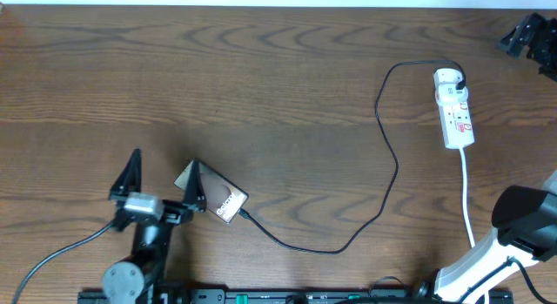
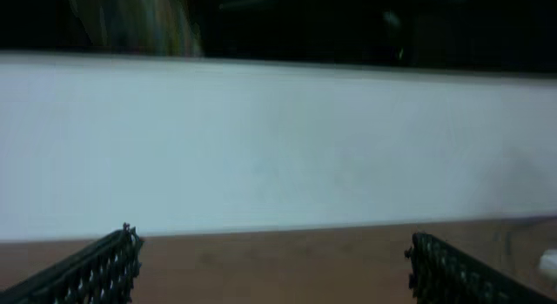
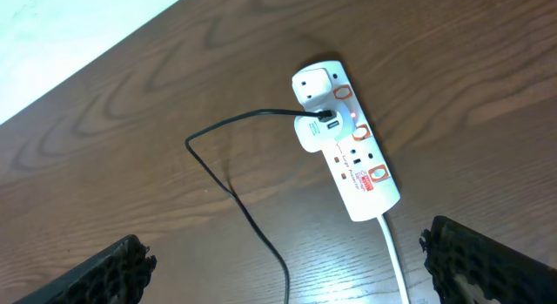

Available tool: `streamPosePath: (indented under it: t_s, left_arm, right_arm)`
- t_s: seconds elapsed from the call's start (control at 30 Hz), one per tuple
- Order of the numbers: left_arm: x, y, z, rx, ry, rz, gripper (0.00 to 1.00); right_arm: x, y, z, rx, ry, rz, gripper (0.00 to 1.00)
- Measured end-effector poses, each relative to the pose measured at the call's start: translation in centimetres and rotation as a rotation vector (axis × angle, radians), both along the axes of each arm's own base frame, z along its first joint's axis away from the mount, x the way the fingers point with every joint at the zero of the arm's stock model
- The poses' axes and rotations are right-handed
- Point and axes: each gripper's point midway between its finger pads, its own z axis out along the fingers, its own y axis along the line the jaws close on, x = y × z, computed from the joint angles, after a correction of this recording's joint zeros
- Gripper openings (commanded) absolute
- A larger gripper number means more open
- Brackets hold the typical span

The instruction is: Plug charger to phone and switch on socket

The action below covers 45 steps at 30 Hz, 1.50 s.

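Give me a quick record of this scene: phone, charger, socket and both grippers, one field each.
phone: flat on the table, near front left
charger: white plug in the socket, cable reaches the phone's end; whether the tip is seated is unclear
socket: far right of the table, switch state unclear
left gripper: open, empty, one finger over the phone's edge
right gripper: open, empty, looking down at the socket

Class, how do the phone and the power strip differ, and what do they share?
The phone is silvery grey; the power strip is white with red marks. The phone lies askew at the left hand; the power strip lies far right. Both lie flat on the table, the charger cable running between them.
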Motion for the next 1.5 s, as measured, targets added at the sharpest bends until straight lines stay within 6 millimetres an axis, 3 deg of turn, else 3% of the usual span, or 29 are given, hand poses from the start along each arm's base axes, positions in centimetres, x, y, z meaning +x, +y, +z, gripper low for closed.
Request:
streamPosePath:
  t_s: [0.1, 0.33, 1.5]
  left_arm:
    - [1.1, 0.0, -4.5, 0.027, 0.125, 0.008, 0.97]
    - [1.3, 0.5, -10.1, 0.055, 0.353, 0.034, 0.97]
    - [1.3, 0.8, -10.1, 0.054, 0.359, 0.053, 0.97]
  right_arm:
    - [0.0, 0.0, 0.0, 0.000, 0.000, 0.000, 0.99]
    - [0.0, 0.0, 0.0, -0.002, 0.003, -0.002, 0.99]
    - [0.0, -0.1, 0.0, -0.001, 0.002, -0.004, 0.99]
